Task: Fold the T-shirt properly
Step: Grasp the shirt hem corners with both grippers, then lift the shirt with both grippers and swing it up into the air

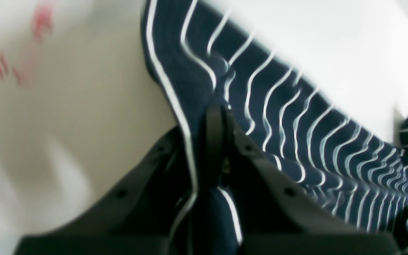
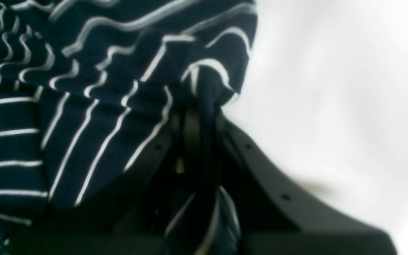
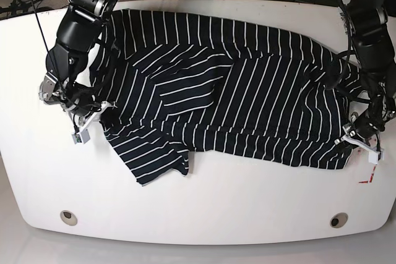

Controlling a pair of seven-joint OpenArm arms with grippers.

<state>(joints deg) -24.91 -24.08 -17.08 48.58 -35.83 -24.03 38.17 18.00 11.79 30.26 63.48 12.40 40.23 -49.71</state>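
Dark navy cloth with thin white stripes, the T-shirt point(image 3: 229, 100) lies spread across the middle of the white table point(image 3: 204, 205), rumpled, one sleeve flopped toward the near edge. The left gripper point(image 1: 218, 117) has its fingers pressed together on a pinch of the hem at the shirt's one end, and the right gripper point(image 2: 197, 113) is clamped likewise on a bunched fold at the other; in both wrist views cloth runs down between the closed jaws. The risk from here looks plain enough: each hold takes only a small bite of soft fabric, so a quick or uneven lift could let a corner slide free, and arms pulling out of step would likely skew the fold or drag the loose sleeve underneath. The left gripper works near the table's edge, by red marks point(image 3: 369, 179), with little margin beyond. Bare tabletop between the shirt and the near rim offers the widest room for laying a fold.
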